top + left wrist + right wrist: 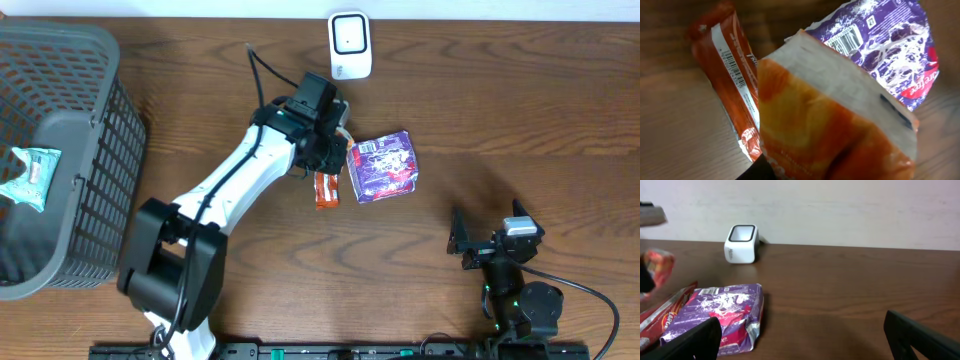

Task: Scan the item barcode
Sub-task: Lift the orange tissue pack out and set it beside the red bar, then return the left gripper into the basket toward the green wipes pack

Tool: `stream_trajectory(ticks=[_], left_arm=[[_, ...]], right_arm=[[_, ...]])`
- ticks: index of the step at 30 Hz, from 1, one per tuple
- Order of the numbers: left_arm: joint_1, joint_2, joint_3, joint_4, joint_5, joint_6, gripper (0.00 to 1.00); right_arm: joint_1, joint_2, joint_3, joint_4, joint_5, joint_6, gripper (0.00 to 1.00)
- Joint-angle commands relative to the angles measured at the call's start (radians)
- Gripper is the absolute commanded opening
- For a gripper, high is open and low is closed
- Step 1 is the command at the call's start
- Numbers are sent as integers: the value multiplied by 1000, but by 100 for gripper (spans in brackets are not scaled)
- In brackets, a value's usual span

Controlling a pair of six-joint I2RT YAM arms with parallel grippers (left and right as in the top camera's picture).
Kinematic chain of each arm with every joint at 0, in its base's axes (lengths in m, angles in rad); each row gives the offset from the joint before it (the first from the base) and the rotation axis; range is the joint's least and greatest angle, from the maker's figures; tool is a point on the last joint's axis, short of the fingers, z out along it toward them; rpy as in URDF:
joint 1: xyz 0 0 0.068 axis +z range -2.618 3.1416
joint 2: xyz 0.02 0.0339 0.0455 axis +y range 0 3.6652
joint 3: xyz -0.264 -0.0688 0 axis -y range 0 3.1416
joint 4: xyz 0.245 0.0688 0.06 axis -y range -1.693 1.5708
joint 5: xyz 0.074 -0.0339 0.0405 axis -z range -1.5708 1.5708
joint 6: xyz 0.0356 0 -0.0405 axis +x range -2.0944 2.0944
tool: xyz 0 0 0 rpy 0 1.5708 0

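Note:
My left gripper [330, 140] hovers near the table's middle, shut on an orange-and-yellow snack packet [830, 125] that fills most of the left wrist view. That packet [659, 267] shows raised at the far left in the right wrist view. Below it lie an orange bar [327, 188] with its barcode up [732, 75] and a purple packet [382, 166] with a barcode label [847, 40]. The white scanner [350, 45] stands at the back edge, beyond the gripper. My right gripper [485, 228] rests open and empty at the front right.
A grey mesh basket [95, 130] stands at the left with a teal packet [30, 175] inside. Bare wooden table [850, 295] lies between the purple packet and the right gripper.

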Motion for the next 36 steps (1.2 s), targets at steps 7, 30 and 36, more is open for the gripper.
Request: stream_trajectory(ticks=[7, 30, 36], left_arm=[[3, -4, 10, 23, -6, 8, 81], [276, -664, 20, -269, -153, 8, 98], [309, -732, 19, -352, -239, 7, 98]], right_arm=[[-12, -1, -2, -3, 5, -11, 99], [-12, -1, -2, -3, 5, -11, 99], [-12, -1, -2, -3, 5, -11, 99]])
